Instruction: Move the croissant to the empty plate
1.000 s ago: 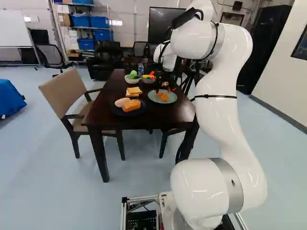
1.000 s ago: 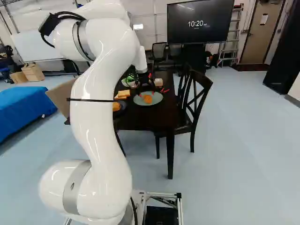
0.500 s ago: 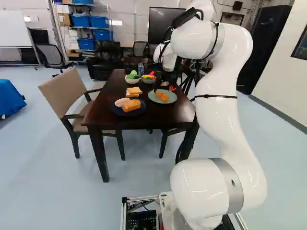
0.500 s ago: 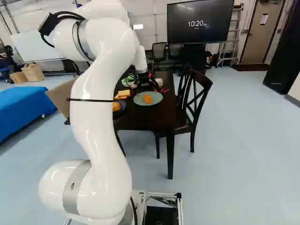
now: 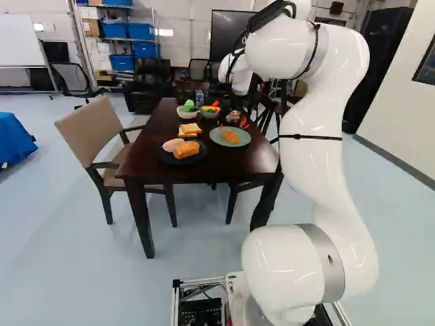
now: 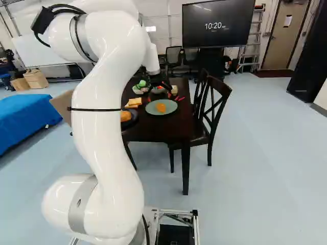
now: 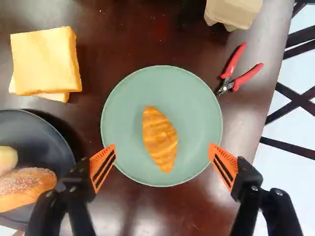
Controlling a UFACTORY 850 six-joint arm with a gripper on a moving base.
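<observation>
Shows croissant (image 7: pixel 160 140) on green plate (image 7: pixel 197 113), ahead of wide-spread fingers (image 7: pixel 102 168). Includes red-handled pliers (image 7: pixel 248 77) just beside plate, near beige carton (image 7: pixel 234 11); across plate, stacked bread slices (image 7: pixel 44 59) near dark plate (image 7: pixel 37 130) with roll (image 7: pixel 27 186).

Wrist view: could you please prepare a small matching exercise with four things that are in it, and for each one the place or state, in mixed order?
Column 1
1. Croissant
2. Red-handled pliers
3. Dusted long roll
4. Gripper

Column 2
A. On the dark plate
B. Open, its two fingers standing wide apart
C. On the green plate
D. On the table, close to the rim of the green plate

Right pairs: 1-C, 2-D, 3-A, 4-B
</observation>
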